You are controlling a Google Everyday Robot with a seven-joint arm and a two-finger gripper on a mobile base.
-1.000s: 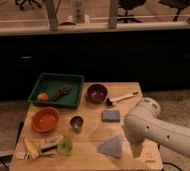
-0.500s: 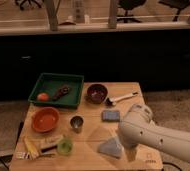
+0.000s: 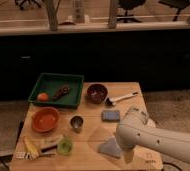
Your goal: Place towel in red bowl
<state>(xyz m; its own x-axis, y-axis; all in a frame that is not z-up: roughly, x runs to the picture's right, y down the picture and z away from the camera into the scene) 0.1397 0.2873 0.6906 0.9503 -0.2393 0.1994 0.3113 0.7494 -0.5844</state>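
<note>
The gripper (its state impossible to tell) hovered at the limp, light towel, likely best pinched mid-fold, the red bowl well apart.

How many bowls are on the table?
2: a red bowl front left, a dark bowl at the back beside the green tray. The arm may hide more; the gripper sits unseen behind it, by the towel.

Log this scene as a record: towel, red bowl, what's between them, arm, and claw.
towel: flat on table, front right of centre, outside the bowl
red bowl: left side, in front of green tray, looks empty
between: metal cup, green cup
arm: white, in from the right, end at the towel's right edge
claw: hidden behind the arm
</note>
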